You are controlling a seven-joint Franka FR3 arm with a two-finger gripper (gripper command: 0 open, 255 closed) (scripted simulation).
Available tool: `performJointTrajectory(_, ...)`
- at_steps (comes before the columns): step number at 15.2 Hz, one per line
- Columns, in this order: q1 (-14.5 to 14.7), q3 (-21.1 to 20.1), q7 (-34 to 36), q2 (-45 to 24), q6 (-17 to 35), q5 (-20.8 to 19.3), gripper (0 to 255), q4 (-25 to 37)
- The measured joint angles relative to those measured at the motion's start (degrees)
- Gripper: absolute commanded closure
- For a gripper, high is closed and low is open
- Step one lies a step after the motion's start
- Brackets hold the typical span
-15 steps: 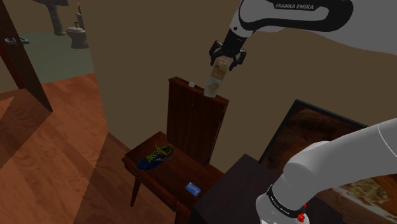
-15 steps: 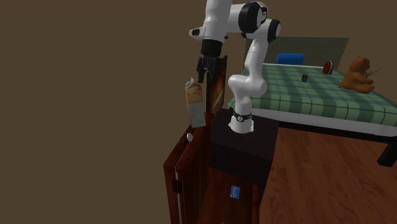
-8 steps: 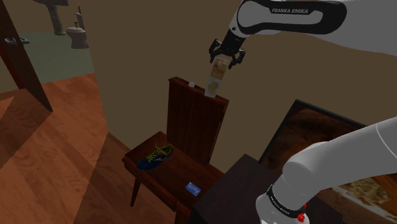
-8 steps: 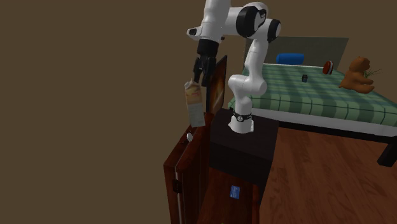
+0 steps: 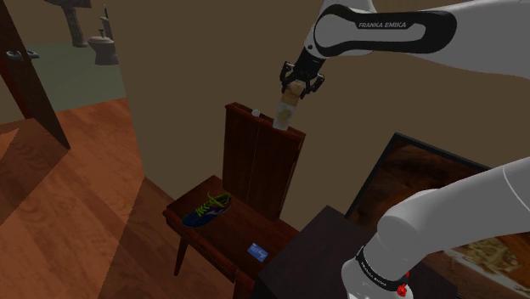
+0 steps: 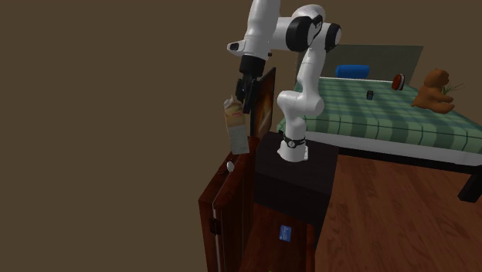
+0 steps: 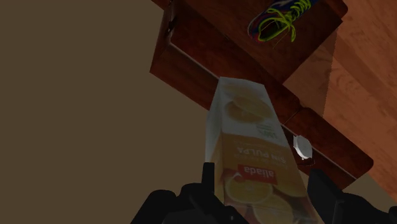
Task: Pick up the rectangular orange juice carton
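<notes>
Step in hand: the grasp. The gripper [image 7: 262,186] sits over the top end of the orange juice carton [image 7: 251,137]. One black finger [image 7: 207,181] lies against each side, and the wrist view shows no gap (so I read it as clamped on the carton, not merely bracketing it).

The carton leans slightly. Its base rests on the top of the tall wooden cabinet [image 5: 259,161], at the right-hand end as the shoulder view has it. By my judgement the lift is not yet begun, since the base looks to be touching the wood.

Next move: a straight rise with the grip kept firm. The hold is high on a leaning carton, so it may swing or slip. The base should also come away without brushing the small white round thing [image 7: 303,148] just beside it.

Count, left to right across the shoulder view:
- one dark door [image 5: 25,72]
- one toilet [image 5: 104,47], far off
- one blue shoe [image 5: 206,209] with green laces, on a low bench [image 5: 242,228]
- one blue card [image 5: 257,251], on the same bench
- one cabinet
- one white round thing on the cabinet top
- one carton
- one gripper
- one framed picture [image 5: 425,191], leaning by the stand [image 5: 314,255]
</notes>
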State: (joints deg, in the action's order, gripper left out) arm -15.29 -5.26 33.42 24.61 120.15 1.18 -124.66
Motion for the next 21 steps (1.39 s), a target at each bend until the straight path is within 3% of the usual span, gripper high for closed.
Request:
performJointTrajectory(7, 0.03, 0.03, -0.05, -0.2, -0.63, 0.14, 255, 0.38)
performJointTrajectory(14, -0.14, 0.01, -0.48, -0.73, -6.36, 0.25, 255, 4.97)
performJointTrajectory(18, -0.3, -0.04, -0.78, -1.66, -12.74, 0.27, 255, 8.79)
performJointTrajectory(21, -0.5, -0.22, -0.22, -2.23, -12.4, 0.15, 255, 12.3)
